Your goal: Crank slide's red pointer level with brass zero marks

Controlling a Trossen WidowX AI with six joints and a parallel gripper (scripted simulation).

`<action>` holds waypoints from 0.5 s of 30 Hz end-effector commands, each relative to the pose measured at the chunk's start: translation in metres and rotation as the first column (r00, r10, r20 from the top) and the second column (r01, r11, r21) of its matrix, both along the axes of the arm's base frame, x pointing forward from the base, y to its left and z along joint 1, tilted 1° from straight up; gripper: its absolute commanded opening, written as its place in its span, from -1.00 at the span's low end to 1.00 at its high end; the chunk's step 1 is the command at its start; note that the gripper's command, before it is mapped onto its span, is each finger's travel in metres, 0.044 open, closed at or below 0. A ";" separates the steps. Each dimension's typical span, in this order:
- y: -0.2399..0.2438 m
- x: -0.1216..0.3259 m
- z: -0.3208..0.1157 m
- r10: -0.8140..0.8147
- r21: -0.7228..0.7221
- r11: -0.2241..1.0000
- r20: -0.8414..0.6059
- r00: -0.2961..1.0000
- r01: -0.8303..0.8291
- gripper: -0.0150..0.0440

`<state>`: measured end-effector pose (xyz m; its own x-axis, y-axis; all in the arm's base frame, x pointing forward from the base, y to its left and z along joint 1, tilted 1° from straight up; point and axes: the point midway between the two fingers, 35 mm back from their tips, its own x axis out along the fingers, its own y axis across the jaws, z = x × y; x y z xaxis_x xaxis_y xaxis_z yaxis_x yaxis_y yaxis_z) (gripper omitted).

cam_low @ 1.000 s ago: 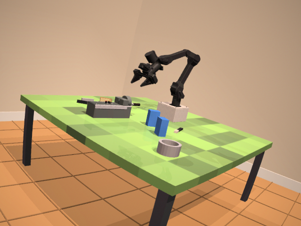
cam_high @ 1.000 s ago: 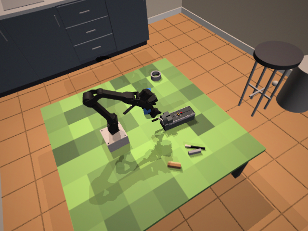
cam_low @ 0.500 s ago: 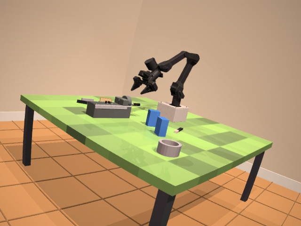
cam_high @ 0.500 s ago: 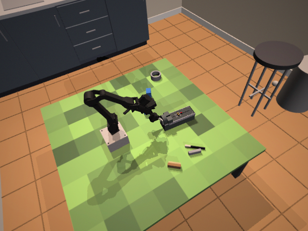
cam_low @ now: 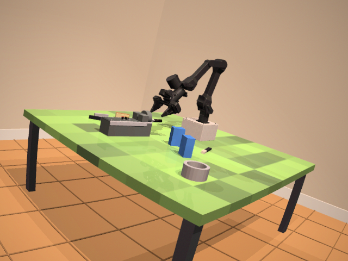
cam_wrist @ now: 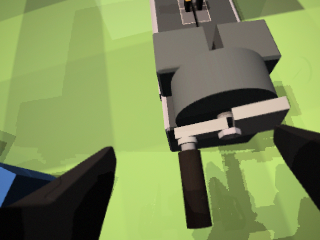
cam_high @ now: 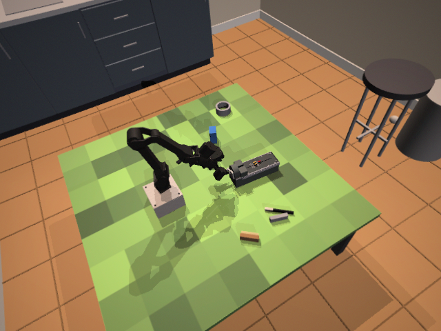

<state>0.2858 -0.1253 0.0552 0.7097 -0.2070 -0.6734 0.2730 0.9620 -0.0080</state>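
The grey machine stands on the green table. Its red pointer is slightly beyond the brass marks, on the side away from the crank; the wrist view cuts the pointer off. The pale crank arm crosses the round hub's front. The dark handle sticks out from its left end in the wrist view, toward the robot. My gripper is open and empty above the handle, its fingers at either side in the wrist view.
Blue blocks stand beside the machine; one shows near the left finger. A grey ring lies farther off. An orange block, a grey block and a black-and-white stick lie on the other side.
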 end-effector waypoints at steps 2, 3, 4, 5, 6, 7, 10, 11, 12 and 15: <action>0.001 -0.001 -0.010 -0.002 0.009 1.000 -0.006 1.000 0.002 1.00; 0.001 -0.001 -0.012 -0.002 0.009 1.000 -0.006 1.000 0.002 1.00; 0.001 0.000 -0.014 -0.002 0.009 1.000 -0.006 1.000 0.002 1.00; 0.001 0.000 -0.015 -0.002 0.009 1.000 -0.006 1.000 0.002 1.00; 0.001 0.000 -0.017 -0.002 0.009 1.000 -0.006 1.000 0.002 1.00; 0.000 0.000 -0.019 -0.002 0.009 1.000 -0.006 1.000 0.002 1.00; 0.000 0.000 -0.024 -0.002 0.009 1.000 -0.006 1.000 0.002 1.00; 0.000 0.001 -0.025 -0.002 0.009 1.000 -0.006 1.000 0.002 1.00; 0.000 0.001 -0.027 -0.002 0.009 1.000 -0.007 1.000 0.002 1.00; 0.000 0.001 -0.032 -0.002 0.009 1.000 -0.007 1.000 0.002 1.00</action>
<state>0.2882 -0.1263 0.0297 0.7082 -0.2056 -0.6754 0.2726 0.9621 -0.0071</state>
